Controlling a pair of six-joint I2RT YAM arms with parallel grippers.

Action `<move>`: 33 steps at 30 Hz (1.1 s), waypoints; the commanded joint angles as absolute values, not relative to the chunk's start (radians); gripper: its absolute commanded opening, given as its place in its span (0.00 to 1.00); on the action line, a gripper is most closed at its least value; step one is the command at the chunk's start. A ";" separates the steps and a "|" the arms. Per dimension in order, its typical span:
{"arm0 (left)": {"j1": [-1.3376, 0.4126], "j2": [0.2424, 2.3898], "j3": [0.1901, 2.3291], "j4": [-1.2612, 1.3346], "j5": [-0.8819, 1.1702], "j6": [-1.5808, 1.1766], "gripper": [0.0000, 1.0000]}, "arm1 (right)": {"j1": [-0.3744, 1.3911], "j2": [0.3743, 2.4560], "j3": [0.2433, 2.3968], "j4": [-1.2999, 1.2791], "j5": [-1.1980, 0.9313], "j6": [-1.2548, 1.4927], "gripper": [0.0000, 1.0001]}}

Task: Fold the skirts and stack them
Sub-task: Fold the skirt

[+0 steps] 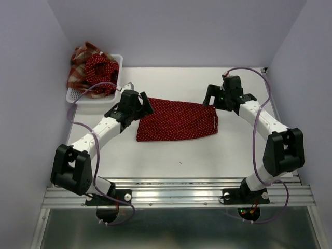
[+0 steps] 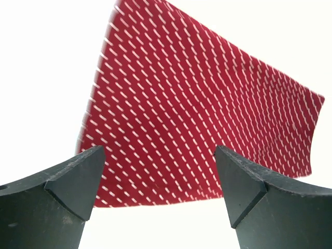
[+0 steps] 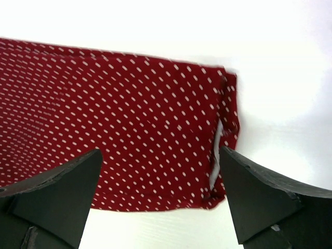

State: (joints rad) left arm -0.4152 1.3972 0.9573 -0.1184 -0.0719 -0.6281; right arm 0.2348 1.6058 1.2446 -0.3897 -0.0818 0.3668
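Note:
A dark red polka-dot skirt (image 1: 177, 120) lies spread flat in the middle of the white table. My left gripper (image 1: 146, 104) hovers over its far left corner, open, with the cloth's edge (image 2: 155, 155) showing between the wide-apart fingers and nothing held. At the skirt's far right corner my right gripper (image 1: 209, 97) is open too, the cloth (image 3: 145, 140) and its waistband edge below the fingers. A second polka-dot skirt (image 1: 100, 72) and a plaid skirt (image 1: 80, 65) sit bunched in the white mesh basket (image 1: 74, 95) at the back left.
Grey walls close in the table at the back and on both sides. A metal rail (image 1: 176, 194) carries both arm bases along the near edge. Purple cables loop off each arm.

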 commanded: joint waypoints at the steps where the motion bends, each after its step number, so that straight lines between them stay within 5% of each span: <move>1: -0.341 1.434 0.991 -0.175 -0.132 -0.597 0.99 | 0.227 1.585 1.167 -0.439 0.035 0.385 1.00; 19: -0.296 1.667 1.029 -0.058 -0.025 -0.523 0.98 | 0.218 1.753 1.092 -0.368 0.048 0.436 1.00; 28: -0.296 1.742 1.012 -0.028 0.029 -0.523 0.54 | 0.209 1.779 1.040 -0.299 -0.051 0.433 0.89; 33: -0.296 1.770 1.011 -0.025 0.034 -0.520 0.45 | 0.209 1.792 1.017 -0.281 -0.071 0.440 0.71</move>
State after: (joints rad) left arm -0.2935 1.7542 0.9955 -0.0387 0.0158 -0.5354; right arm 0.2153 1.7615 1.0611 -0.3099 -0.0208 0.4236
